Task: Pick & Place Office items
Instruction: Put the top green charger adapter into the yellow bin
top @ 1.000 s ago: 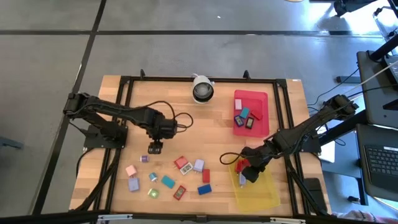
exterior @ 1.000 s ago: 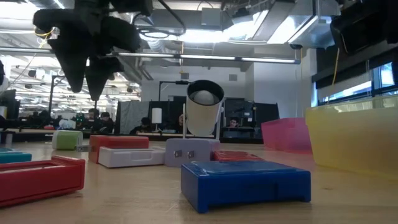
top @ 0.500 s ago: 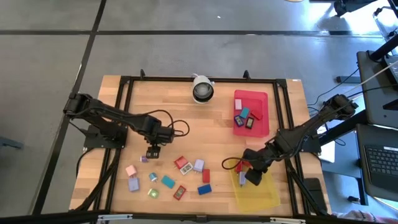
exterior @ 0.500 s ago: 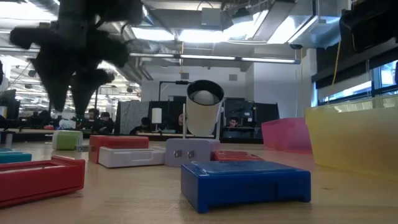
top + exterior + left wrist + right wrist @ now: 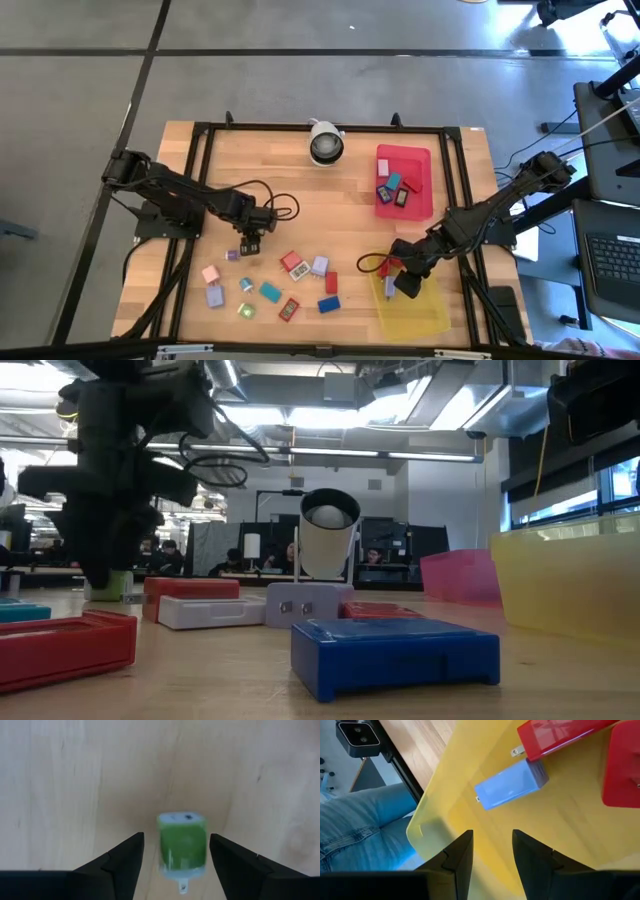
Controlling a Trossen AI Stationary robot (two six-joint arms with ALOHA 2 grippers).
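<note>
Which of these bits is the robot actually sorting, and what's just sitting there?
Part of the job: green block between the left hand's fingers; loose coloured blocks; blocks in the red tray and yellow tray; right hand.
Just there: white round camera; a person's jeans.

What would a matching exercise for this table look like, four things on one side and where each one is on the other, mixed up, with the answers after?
Things:
1. green block
2. light blue block
3. white round camera
4. left gripper

Places:
A. lying in the yellow tray
B. at the table's far edge, beside the red tray
C. between open fingers, on the wood
D. low over the table's left half

Pairs: 1-C, 2-A, 3-B, 4-D
</note>
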